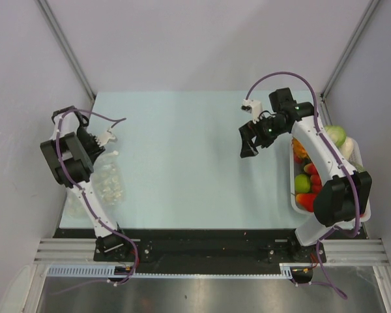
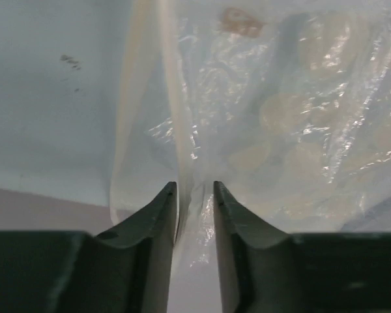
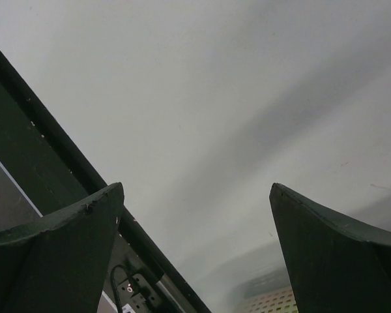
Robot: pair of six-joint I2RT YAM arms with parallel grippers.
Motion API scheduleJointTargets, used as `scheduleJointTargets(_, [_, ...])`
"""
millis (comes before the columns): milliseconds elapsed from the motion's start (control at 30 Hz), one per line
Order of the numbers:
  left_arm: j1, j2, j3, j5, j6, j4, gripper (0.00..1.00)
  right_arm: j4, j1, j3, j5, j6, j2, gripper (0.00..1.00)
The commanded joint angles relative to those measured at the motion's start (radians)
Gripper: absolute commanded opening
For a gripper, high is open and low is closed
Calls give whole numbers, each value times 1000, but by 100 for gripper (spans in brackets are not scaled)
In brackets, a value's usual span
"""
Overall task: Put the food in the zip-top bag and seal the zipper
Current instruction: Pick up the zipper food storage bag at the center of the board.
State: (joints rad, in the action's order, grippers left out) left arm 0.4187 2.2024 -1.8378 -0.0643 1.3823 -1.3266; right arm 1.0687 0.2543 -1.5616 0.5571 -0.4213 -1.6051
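**Left hand on the bag's edge, and that thin plastic looks like trouble**

The left hand [image 2: 195, 190] has its fingers narrowed down either side of the bag [image 1: 109, 182], right where the pale zipper [image 2: 177, 130] strip runs along the mouth. A ridge of plastic sits in the gap between the tips. Honestly can't tell whether it's actually biting yet or just standing around it.

The bag lies flat at the far left of the surface [image 1: 182, 163], close to that side's edge. A few pale lumps show through the film, but there's no telling what food they are.

The right hand [image 3: 195, 188] is wide open with nothing in it, hanging over the middle-right of the surface. More food [image 1: 303, 183] is over in the white tray [image 1: 360, 149] on the right, well apart from the bag, but the filling has already started, going by this.

What could go wrong, as a guess:
- That film is slick and crinkly. A shallow pinch could slide straight off the moment the arm lifts.
- If the fingers catch both layers at the strip, the mouth stays shut and nothing goes in.
- Pulling sideways could drag the whole bag off the near left edge.
- The right arm lies across the tray, so a clumsy reach could knock the fruit out.
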Motion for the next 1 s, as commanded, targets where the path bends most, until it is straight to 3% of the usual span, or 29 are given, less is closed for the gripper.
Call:
scheduleJointTargets(0, [0,-96,51,-37,41,-138,17,46,-1,-21,-11,-45,7,100])
scheduleJointTargets(33, [-6,-115,51,-49,44,-140,1,46,-7,-34,-8,-45,8,100])
scheduleJointTargets(67, [-20,-162,49,-70,47,-138,0,48,-13,-43,10,-42,8,100])
scheduleJointTargets(233, [-106,-343,-17,-202,92,-138,0,5,-81,-113,162,35,5,100])
scheduleJointTargets(433, [-342,-567,37,-199,295,-138,0,-114,-144,-186,273,186,5,100])
scheduleJointTargets(567, [-503,-703,98,-296,455,-131,0,-200,-144,-175,288,286,40,100])
scheduleJointTargets(633, [-567,-737,112,-307,474,-120,1,-262,-136,-147,302,358,71,100])
scheduleJointTargets(833, [-900,-881,270,-269,498,9,0,-443,-20,-68,278,539,143,99])
scheduleJointTargets(967, [-1027,-922,406,-239,509,87,0,-539,83,-48,248,637,145,95])
